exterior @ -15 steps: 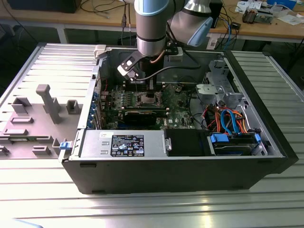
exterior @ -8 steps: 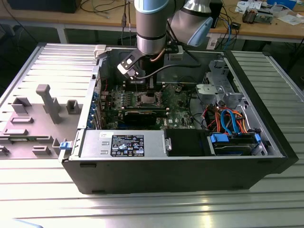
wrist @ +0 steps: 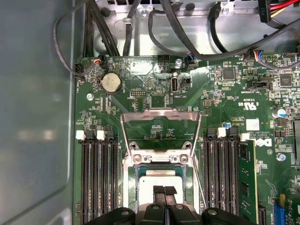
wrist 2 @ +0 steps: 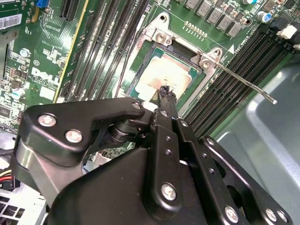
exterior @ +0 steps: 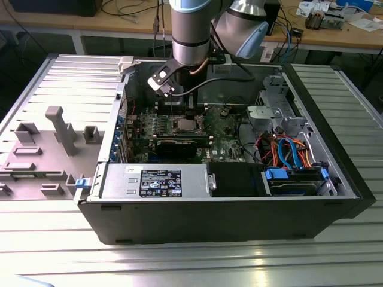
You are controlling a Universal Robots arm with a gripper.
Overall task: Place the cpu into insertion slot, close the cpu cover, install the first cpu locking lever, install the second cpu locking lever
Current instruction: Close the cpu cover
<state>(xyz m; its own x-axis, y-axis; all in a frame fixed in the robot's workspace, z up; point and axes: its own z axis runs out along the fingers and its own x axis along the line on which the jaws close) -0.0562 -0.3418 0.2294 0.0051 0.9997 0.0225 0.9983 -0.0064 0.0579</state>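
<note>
Gripper (wrist 2: 164, 92): the fingers are brought together into one narrow tip with no visible gap, and nothing is clamped between them. In both wrist views the tip stands directly over the insertion slot (wrist: 130, 185), at the edge of the cpu (wrist: 161, 179). Contact between tip and chip cannot be confirmed. As a judgement, a closed tip gives a single narrow point suited to pressing thin metal parts rather than gripping.

Cpu: the chip lies flat inside the insertion slot, silver-grey top upward and square to the slot's rim. On this evidence the placing step is complete, which accounts for the empty tool.

Cpu cover (wrist: 161, 114): the frame plate is swung up and back off the insertion slot, hinged on the side of the slot farthest from the gripper. Green board shows through its window. This position leaves the slot open from above, so the chip is exposed and unclamped. The closing step is not yet done.

Locking lever (wrist 2: 244, 83): one thin metal rod runs out from a corner of the insertion slot, unlatched, crossing the memory slots (wrist 2: 220, 101) beside the slot. A released lever is what allows the cover to stand open. A second lever cannot be told with certainty.

Arm (exterior: 190, 36): in the exterior view it reaches straight down into the computer case (exterior: 209, 230), above the insertion slot.
</note>
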